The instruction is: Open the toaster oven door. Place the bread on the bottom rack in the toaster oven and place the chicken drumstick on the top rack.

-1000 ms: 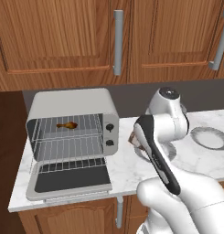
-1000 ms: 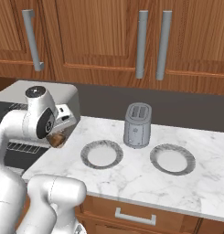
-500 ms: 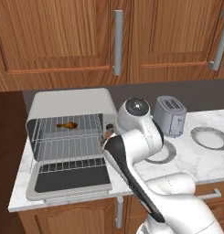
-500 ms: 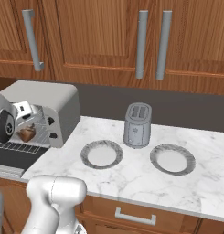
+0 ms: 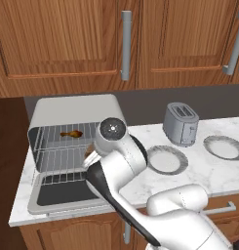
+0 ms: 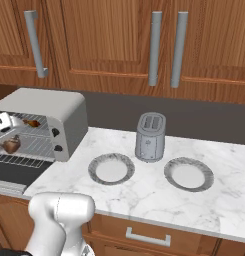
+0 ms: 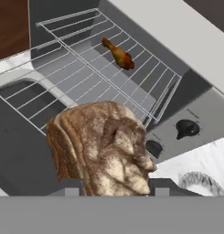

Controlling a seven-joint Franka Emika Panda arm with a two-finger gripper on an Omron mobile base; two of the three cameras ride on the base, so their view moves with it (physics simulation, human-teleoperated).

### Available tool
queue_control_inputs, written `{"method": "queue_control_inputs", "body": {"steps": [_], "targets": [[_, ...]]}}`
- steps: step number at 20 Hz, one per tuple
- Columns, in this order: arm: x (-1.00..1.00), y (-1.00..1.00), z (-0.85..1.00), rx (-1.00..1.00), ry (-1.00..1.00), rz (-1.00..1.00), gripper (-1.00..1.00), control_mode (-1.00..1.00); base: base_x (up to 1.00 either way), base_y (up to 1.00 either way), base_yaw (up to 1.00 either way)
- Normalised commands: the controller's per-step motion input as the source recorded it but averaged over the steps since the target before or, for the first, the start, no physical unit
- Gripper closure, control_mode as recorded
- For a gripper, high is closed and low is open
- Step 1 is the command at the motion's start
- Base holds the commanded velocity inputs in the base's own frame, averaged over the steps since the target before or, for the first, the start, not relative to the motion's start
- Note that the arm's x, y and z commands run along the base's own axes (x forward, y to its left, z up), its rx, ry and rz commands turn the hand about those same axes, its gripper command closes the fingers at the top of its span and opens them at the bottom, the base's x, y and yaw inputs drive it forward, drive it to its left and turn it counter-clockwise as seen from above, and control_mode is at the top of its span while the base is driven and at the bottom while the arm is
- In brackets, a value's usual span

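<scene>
marble counter (image 6: 144, 185) carries the toaster oven (image 5: 74, 110), door down, drumstick (image 7: 119, 55) on its top rack, and our gripper (image 7: 114, 186), clamped on the bread (image 7: 102, 146), has swung from beside the oven to its mouth, so we judge the bottom-rack placement is next.

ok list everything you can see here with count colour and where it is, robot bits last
toaster oven: 1, grey, left end of the counter, door folded down open
chicken drumstick: 1, brown, on the top rack inside the oven
bread: 1, brown, held in front of the open oven
toaster: 1, grey, back of the counter, right of the oven
plates: 2, white with grey rims, on the counter in front of the toaster, bare
counter: 1, white marble
cabinets: wood, above the counter, grey bar handles
gripper: 1, shut on the bread
</scene>
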Motion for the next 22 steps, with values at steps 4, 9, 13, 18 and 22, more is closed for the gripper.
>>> {"method": "queue_control_inputs", "body": {"steps": [4,9,13,18,22], "targets": [[0.15,0.42,-0.2,0.0,-0.01,0.0,1.0,-1.0,0.0,0.0,0.0],[0.17,0.21,-0.38,0.0,0.0,0.0,1.0,-1.0,0.0,0.0,0.0],[0.19,0.11,-0.35,0.0,0.0,0.0,1.0,-1.0,0.0,0.0,0.0],[0.19,0.1,-0.23,0.0,-0.02,0.0,1.0,-1.0,0.0,0.0,0.0],[0.17,0.07,-0.21,0.0,-0.02,0.0,1.0,-1.0,0.0,0.0,0.0]]}}
